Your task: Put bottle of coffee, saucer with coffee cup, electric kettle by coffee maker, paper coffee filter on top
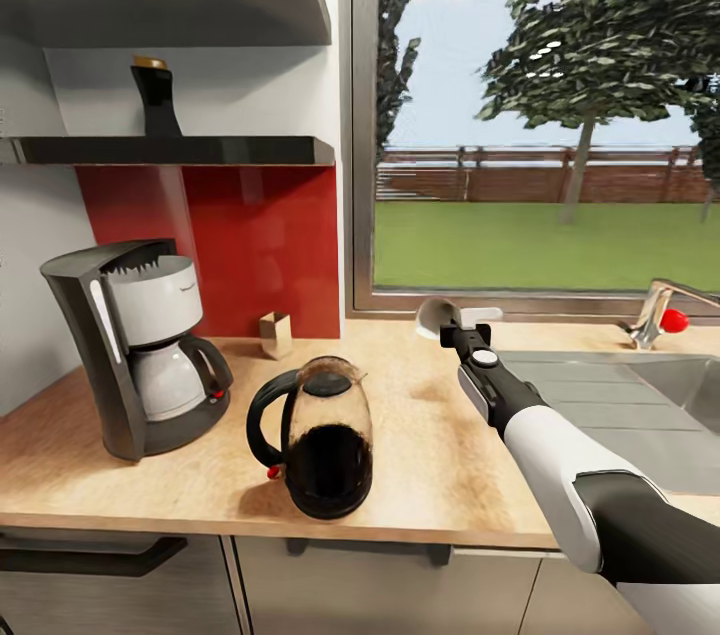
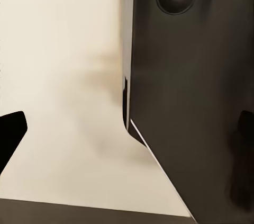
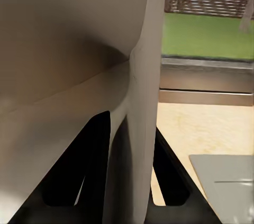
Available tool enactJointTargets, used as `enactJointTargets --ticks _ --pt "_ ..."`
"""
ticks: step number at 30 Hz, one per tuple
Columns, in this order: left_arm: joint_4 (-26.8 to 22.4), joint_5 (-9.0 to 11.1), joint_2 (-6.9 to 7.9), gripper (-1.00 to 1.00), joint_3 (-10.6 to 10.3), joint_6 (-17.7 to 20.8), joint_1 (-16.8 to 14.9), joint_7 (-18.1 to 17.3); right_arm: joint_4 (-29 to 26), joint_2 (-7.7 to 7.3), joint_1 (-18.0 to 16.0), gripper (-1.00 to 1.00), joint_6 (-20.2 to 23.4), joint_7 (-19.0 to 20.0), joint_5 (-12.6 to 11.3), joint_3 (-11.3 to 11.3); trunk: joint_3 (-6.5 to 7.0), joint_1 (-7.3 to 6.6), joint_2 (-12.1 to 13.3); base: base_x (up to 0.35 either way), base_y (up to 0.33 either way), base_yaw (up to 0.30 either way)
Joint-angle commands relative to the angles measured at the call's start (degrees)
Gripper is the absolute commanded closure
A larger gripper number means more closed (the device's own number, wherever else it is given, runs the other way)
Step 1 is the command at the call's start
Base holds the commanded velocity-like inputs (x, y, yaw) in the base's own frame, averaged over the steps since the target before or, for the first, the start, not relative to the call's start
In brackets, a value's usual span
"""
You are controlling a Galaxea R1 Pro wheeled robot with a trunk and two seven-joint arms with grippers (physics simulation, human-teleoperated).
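Note:
The coffee maker (image 1: 140, 345) stands at the left of the kitchen countertop (image 1: 420, 455). A ruffled edge shows at the top of its basket; I cannot tell whether that is the paper coffee filter. The electric kettle (image 1: 320, 440) stands just right of the machine, near the front edge. Above them, the bottle of coffee (image 1: 155, 100) is on the kitchen shelf (image 1: 180, 151). My right gripper (image 1: 455, 323) (image 3: 132, 181) is shut on the rim of the white saucer (image 1: 435, 313) (image 3: 69, 65), held above the counter near the window sill. My left gripper (image 2: 127, 139) is open and holds nothing. The coffee cup is out of view.
A small tan box (image 1: 275, 333) stands against the red backsplash behind the kettle. The steel sink (image 1: 640, 405) and its tap (image 1: 655, 315) take up the counter's right end. The window is behind the counter. A dark body (image 2: 190, 91) fills part of the left wrist view.

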Motion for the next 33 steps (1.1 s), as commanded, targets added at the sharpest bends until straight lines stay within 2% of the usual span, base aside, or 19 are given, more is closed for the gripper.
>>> enactJointTargets --ticks 1,14,33 --pt "-0.14 0.11 0.0 -1.0 0.04 0.27 0.02 0.06 0.08 -0.01 -0.05 1.0 -0.09 -0.36 0.15 0.29 0.21 -0.22 0.38 0.0 0.0 0.0" --pt "-0.06 0.18 0.07 -1.0 0.11 0.07 0.02 0.09 0.07 -0.01 -0.05 1.0 -0.09 -0.34 0.15 0.24 3.51 -3.08 5.59 0.0 0.0 0.0" --pt "0.08 0.26 0.09 -1.0 0.49 -0.08 0.1 0.06 0.08 -0.01 -0.05 1.0 0.0 -0.34 0.15 0.31 6.97 -7.25 13.21 0.0 0.0 0.0"
